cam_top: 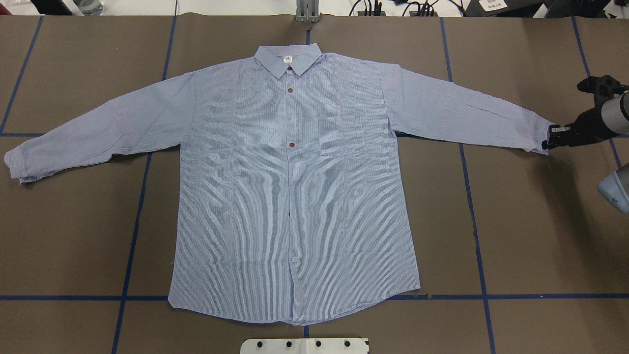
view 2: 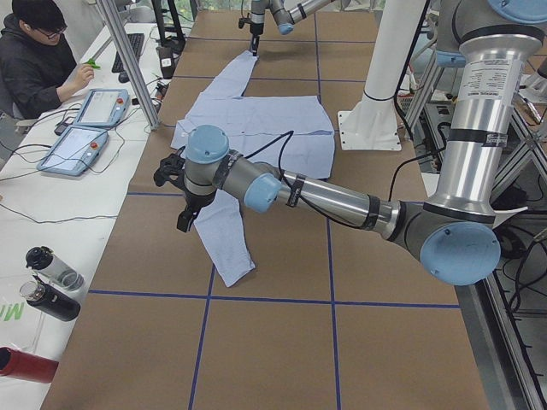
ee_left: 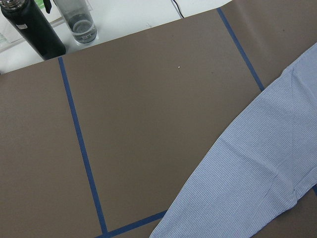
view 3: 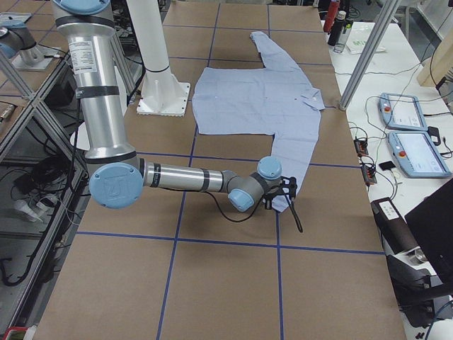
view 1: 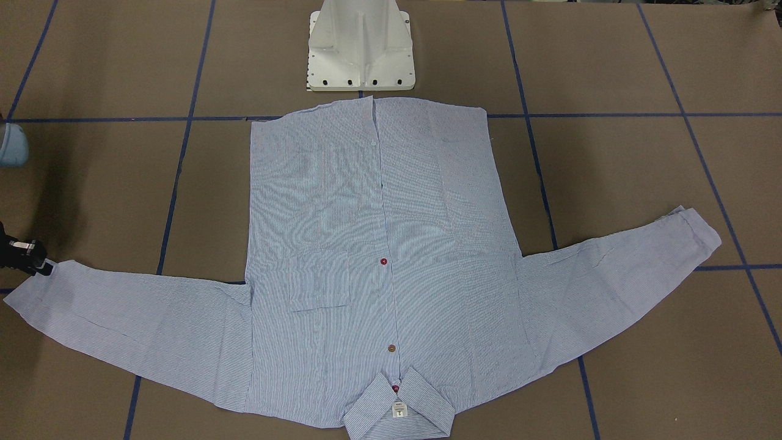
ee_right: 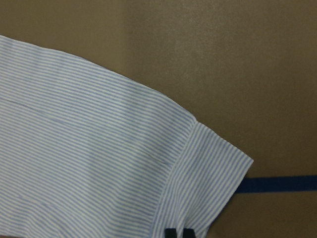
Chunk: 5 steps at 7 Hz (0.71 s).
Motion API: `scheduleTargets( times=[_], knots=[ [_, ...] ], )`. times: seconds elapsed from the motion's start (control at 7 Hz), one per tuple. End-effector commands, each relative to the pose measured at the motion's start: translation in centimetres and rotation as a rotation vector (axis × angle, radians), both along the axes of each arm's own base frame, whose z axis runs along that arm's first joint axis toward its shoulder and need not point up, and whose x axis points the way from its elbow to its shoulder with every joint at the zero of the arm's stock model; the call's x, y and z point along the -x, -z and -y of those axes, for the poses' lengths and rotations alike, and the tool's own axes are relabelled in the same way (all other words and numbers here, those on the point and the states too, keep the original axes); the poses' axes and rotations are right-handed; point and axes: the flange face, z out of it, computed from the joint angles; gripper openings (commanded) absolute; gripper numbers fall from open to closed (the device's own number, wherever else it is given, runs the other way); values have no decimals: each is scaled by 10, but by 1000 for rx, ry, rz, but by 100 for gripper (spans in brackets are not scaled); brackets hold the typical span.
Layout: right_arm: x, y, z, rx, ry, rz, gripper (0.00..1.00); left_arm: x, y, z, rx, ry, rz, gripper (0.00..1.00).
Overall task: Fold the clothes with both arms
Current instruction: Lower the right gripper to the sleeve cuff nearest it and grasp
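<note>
Shirt [cam_top: 295, 196] is lying flat on the surface [cam_top: 516, 236], 2 sleeves spread. Jaws of the right arm [cam_top: 609, 115] are seemingly pinching 1 cuff [ee_right: 208, 173] edge, ready to carry the sleeve inward. The left arm [view 2: 325, 192] is hovering above the other sleeve — jaws' state cannot be told.

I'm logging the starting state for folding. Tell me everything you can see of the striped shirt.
The shirt is light blue-and-white striped cloth with collar, chest pocket, red and brown buttons and a white neck label. It lies flat, front up and buttoned on the table, sleeves spread, collar away from the robot. The right gripper meets one cuff.
</note>
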Motion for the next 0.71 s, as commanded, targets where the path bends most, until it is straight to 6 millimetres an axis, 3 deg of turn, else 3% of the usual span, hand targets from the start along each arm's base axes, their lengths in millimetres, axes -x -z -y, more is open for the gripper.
scheduleTargets(
  times=[0.0,0.14,0.29,0.57],
  knots=[
    [-2,1,0,-3,-6,3,0,0,0,0,2,1,-1,100],
    [-6,10,3,-21,-12,16,0,0,0,0,2,1,-1,100],
    [-20,36,8,-64,-25,48,0,0,0,0,2,1,-1,100],
    [-38,113,17,-175,-13,149,0,0,0,1,2,1,-1,100]
  ],
)
